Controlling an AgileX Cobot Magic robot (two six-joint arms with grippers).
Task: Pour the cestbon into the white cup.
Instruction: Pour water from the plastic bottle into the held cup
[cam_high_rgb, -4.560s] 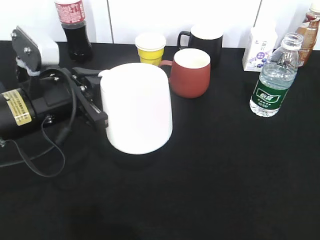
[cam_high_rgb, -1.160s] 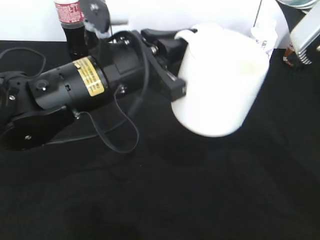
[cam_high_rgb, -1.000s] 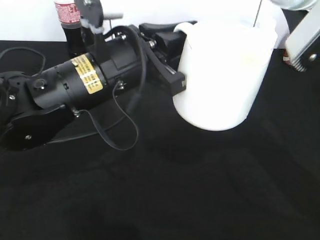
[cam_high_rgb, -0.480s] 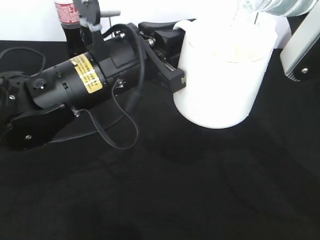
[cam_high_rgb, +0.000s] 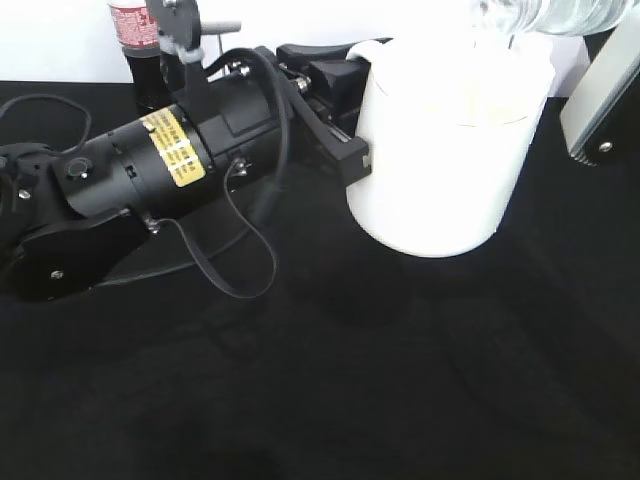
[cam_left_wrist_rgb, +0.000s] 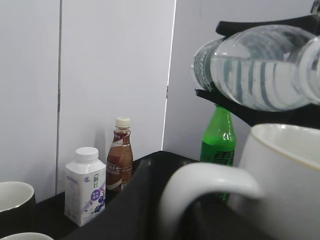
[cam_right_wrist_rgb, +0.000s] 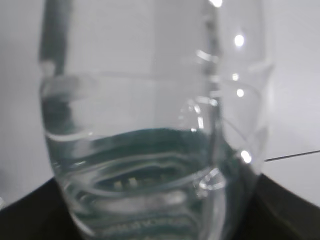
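Since the frame half a second back little has shifted: the clear plastic water bottle with the dark green label (cam_high_rgb: 545, 12) has tipped slightly further and slid a touch left over the rim of the large plain white ceramic mug (cam_high_rgb: 445, 150), which hangs in the same spot above the black bench, toward its far right side. Seen from the exterior camera, the left gripper (cam_high_rgb: 335, 110) has its black jaws closed on the mug's handle side, with the black arm and its yellow sticker stretching away to the left edge; a dark cola bottle with a red label (cam_high_rgb: 140, 50) stands at the far left corner. From the left wrist camera, the mug's loop handle (cam_left_wrist_rgb: 205, 192) fills the foreground, the water bottle (cam_left_wrist_rgb: 260, 67) lies nearly level above the rim, clamped between the right gripper's black jaws (cam_left_wrist_rgb: 255, 65), and a green bottle (cam_left_wrist_rgb: 217, 132), a brown drink bottle (cam_left_wrist_rgb: 120, 157) and a small white carton (cam_left_wrist_rgb: 85, 185) stand along the bench's far edge. From the right wrist camera, only the bottle's ribbed clear wall (cam_right_wrist_rgb: 150, 150) shows, close and blurred, with water inside it.
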